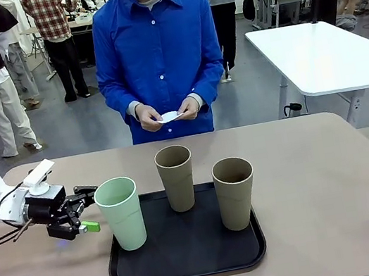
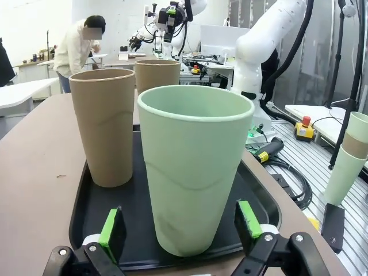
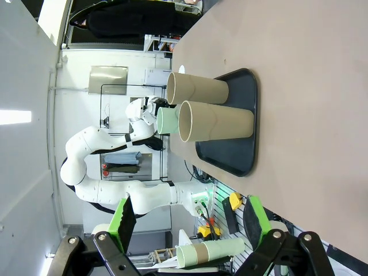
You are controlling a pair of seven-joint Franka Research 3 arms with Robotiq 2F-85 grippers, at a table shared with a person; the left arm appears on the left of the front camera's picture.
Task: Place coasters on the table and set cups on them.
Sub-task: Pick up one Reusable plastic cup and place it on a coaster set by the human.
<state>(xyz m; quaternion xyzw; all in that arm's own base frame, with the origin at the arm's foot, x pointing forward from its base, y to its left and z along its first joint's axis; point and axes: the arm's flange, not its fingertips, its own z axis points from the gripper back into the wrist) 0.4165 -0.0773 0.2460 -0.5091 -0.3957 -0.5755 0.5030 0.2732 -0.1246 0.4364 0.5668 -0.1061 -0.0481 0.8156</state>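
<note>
Now the left gripper (image 1: 88, 208), fingers spread wide, sits just left of the mint green cup (image 1: 121, 213), which stands with two tan cups (image 1: 177, 178) on a black tray (image 1: 189, 264) on the table (image 1: 335, 183). The right gripper (image 3: 190, 217) is also spread, holding nothing. At the far side, a person's hands (image 1: 149, 118) hold white coasters (image 1: 169, 117).

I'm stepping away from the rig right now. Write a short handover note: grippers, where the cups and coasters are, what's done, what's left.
Left gripper: open, level with the green cup at its left side, not closed on it.
Right gripper: open, holding nothing, off to the side of the tray.
Cups: the green cup and both tan cups stand upright on the tray.
Coasters: white paper in the person's hands at the far side; how many, I cannot tell.
Done: nothing yet; no coaster lies on the table.
Left: put the coasters down, then set each cup on one.
</note>
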